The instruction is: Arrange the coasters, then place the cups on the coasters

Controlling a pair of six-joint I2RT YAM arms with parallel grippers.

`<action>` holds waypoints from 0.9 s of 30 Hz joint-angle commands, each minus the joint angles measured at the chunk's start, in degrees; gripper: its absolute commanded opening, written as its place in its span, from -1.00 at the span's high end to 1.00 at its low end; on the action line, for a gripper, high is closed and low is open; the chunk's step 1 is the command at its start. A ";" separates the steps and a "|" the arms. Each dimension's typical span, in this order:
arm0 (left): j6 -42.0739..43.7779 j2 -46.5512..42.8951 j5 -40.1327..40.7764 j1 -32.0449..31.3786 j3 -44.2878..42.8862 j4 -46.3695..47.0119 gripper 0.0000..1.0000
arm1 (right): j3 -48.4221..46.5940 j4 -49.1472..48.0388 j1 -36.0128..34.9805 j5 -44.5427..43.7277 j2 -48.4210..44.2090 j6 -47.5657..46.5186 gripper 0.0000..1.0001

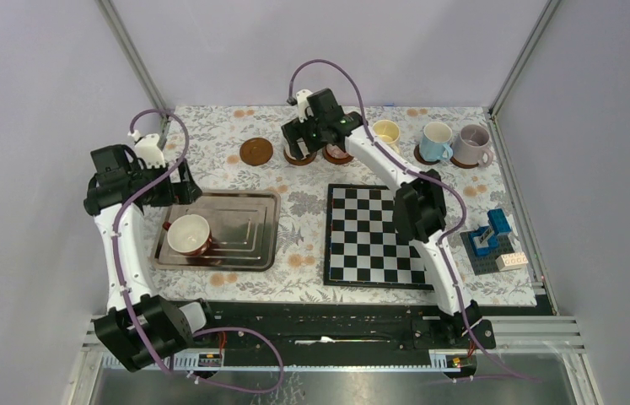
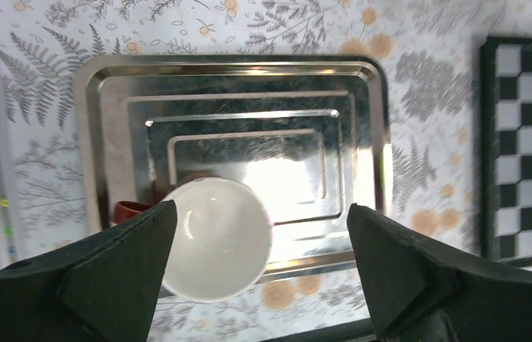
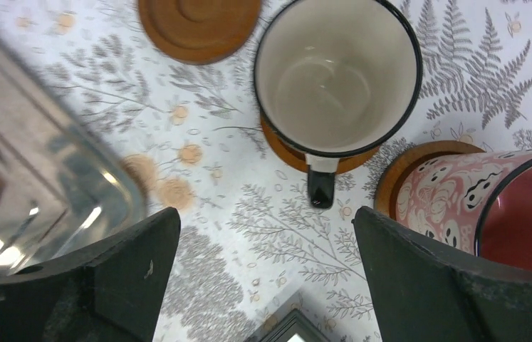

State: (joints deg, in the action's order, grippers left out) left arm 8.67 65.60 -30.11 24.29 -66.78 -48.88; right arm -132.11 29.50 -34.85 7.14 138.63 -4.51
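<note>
A white mug (image 3: 337,75) with a black rim and handle stands on a brown coaster (image 3: 280,151). My right gripper (image 3: 266,235) hovers open just in front of its handle, holding nothing. Beside it a pink patterned mug (image 3: 455,203) sits on a coaster (image 3: 402,167), and a bare coaster (image 3: 199,25) lies to the left. Further right in the back row stand cream (image 1: 387,132), light blue (image 1: 435,141) and lilac (image 1: 471,144) mugs. A dark-red cup (image 2: 216,239), white inside, stands on the tray (image 2: 106,107). My left gripper (image 2: 261,214) hangs open above it.
The chessboard (image 1: 374,236) lies mid-table, right of the metal tray (image 1: 248,211). A dark baseplate with blue bricks (image 1: 488,240) and a white brick (image 1: 511,261) sits near the right edge. Frame posts and grey walls close in the table.
</note>
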 commanded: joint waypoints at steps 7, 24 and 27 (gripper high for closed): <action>50.00 3.14 3.57 2.94 -2.94 -16.86 -0.98 | 1.51 7.86 0.14 15.13 -13.16 -4.25 -0.99; 86.90 15.73 7.00 15.56 -2.39 -21.34 -0.66 | 15.36 6.89 0.14 22.65 -24.68 -5.07 -0.99; 93.25 16.90 6.57 16.27 -2.17 -21.24 -0.63 | 16.74 6.90 0.18 22.84 -25.75 -5.22 -0.99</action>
State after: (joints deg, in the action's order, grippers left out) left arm 89.19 81.73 -22.87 39.53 -68.86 -70.19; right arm -116.60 35.99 -34.85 27.81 117.95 -8.69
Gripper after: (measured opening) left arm 0.826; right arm 0.993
